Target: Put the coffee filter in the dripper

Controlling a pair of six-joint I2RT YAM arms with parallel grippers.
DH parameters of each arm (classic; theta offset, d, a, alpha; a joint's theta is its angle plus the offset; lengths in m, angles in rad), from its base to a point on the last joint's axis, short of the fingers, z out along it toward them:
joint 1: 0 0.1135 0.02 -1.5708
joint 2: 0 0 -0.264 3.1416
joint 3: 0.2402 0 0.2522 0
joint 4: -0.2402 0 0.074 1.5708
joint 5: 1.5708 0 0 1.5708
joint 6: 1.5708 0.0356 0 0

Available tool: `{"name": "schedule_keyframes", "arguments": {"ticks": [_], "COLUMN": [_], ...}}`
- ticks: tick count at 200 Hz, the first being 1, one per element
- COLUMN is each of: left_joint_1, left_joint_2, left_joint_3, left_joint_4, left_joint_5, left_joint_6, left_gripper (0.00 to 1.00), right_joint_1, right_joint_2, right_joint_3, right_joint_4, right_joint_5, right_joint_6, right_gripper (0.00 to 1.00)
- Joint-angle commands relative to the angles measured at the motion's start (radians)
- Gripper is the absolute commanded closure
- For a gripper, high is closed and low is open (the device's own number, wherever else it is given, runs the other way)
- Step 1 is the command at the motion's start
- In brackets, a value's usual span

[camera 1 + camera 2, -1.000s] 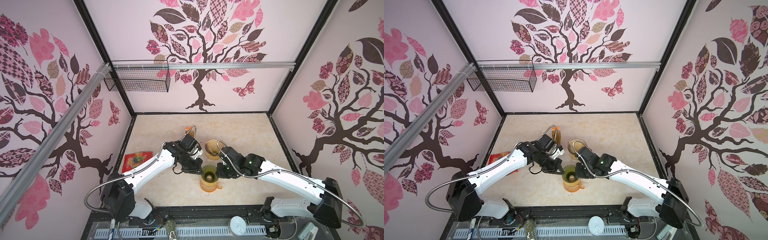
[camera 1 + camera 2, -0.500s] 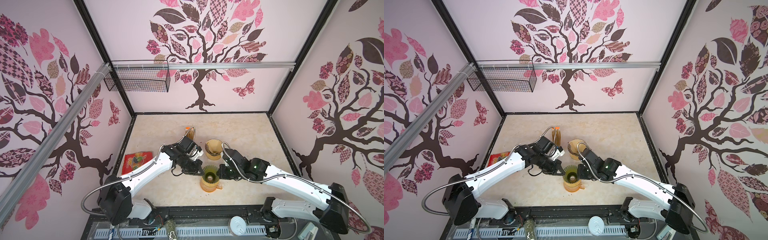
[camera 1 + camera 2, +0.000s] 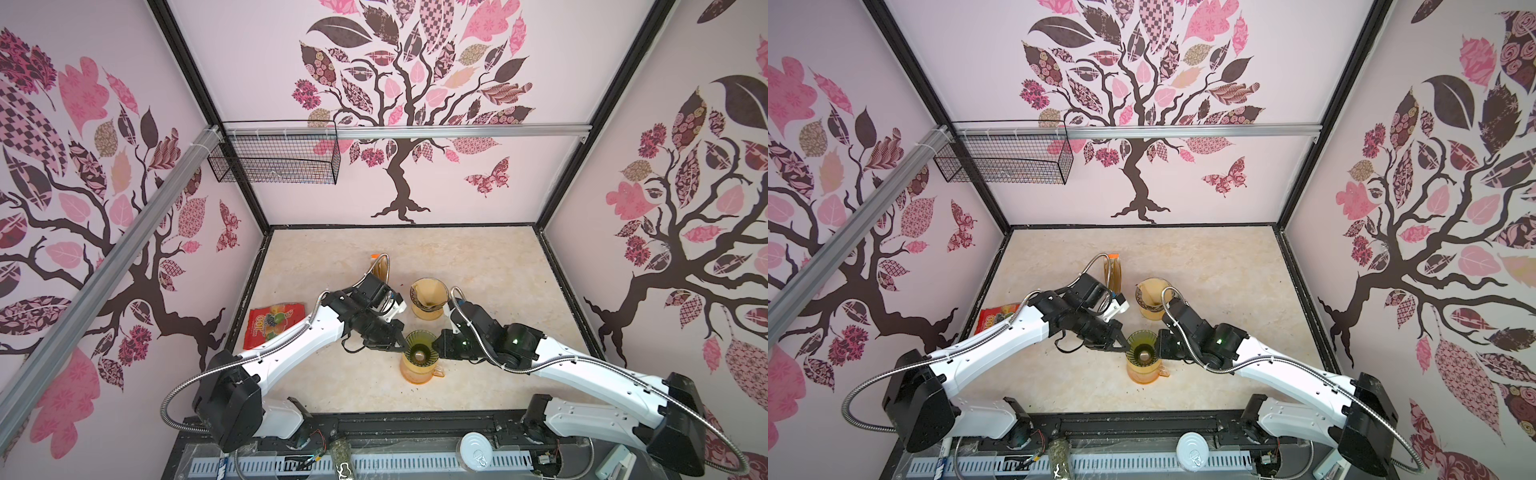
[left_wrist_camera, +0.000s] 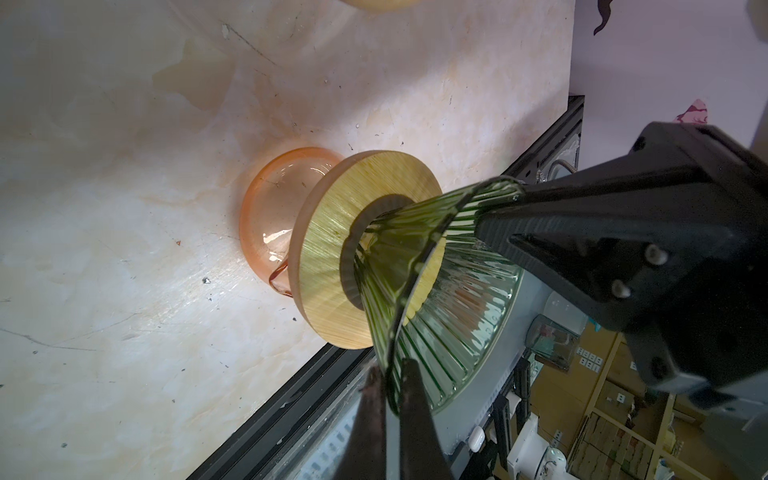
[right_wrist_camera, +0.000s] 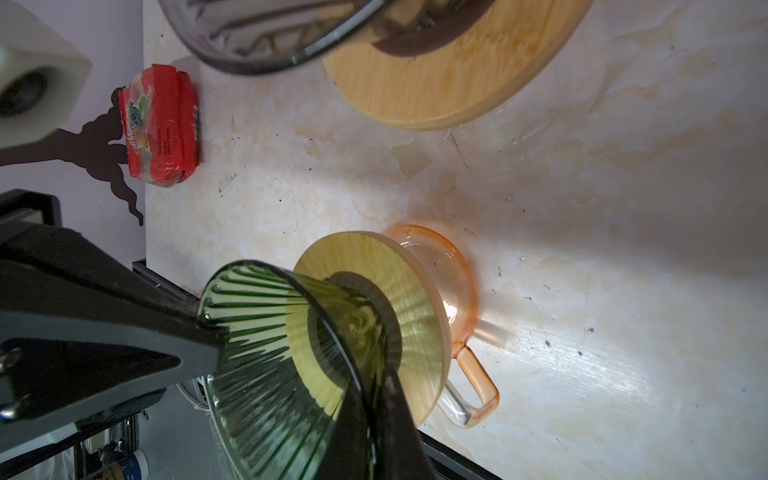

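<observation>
- right arm's elbow sits farther right than a second ago; the green dripper (image 3: 419, 348) has not shifted on its orange cup (image 3: 417, 371).
- your wrist views show the grips up close: the left gripper (image 4: 390, 390) pinches the green rim, and the right gripper (image 5: 376, 390) pinches the opposite side of it.
- they also show you the wooden collar (image 4: 328, 257) between the green dripper and its cup.
- both top views show you the coffee filter (image 3: 428, 291): it sits in the rear dripper (image 3: 412, 296), just behind the green one.
- the right wrist view catches the red packet (image 5: 160, 124); the left wrist view does not.
- you count two grippers, two drippers, one orange cup, one filter, one packet.
</observation>
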Motion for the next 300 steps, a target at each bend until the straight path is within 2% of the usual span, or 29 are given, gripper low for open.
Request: {"name": "schedule_keyframes", "arguments": {"ticks": [1, 65, 97, 157, 240, 300], "left_joint_1": [-0.045, -0.045, -0.045, -0.046, -0.046, -0.045], "left_joint_2": [0.142, 0.122, 0.158, 0.171, 0.098, 0.08], "left_joint_3": [-0.133, -0.032, 0.0, 0.049, 0.106, 0.165], "left_joint_4": [-0.056, -0.091, -0.084, -0.08, -0.107, -0.13], "left_joint_5": [-0.153, -0.138, -0.126, -0.096, -0.113, -0.134], "left_joint_6": [0.081, 0.059, 0.053, 0.04, -0.004, -0.023], "left_gripper": [1.0, 1.0, 1.0, 1.0, 1.0, 1.0], "right_joint_1": [0.025, 0.022, -0.02, -0.067, -0.067, -0.067], "right_joint_2": [0.11, 0.107, 0.086, 0.009, 0.015, 0.033], "right_joint_3": [-0.141, 0.03, 0.049, 0.037, 0.118, 0.17], "right_joint_4": [-0.003, -0.188, -0.231, -0.272, -0.279, -0.306], "right_joint_5": [-0.083, 0.001, 0.004, -0.018, -0.036, -0.015], "right_joint_6": [-0.034, -0.037, -0.031, -0.036, -0.029, -0.03], "right_gripper": [1.0, 1.0, 1.0, 0.97, 0.88, 0.86]}}
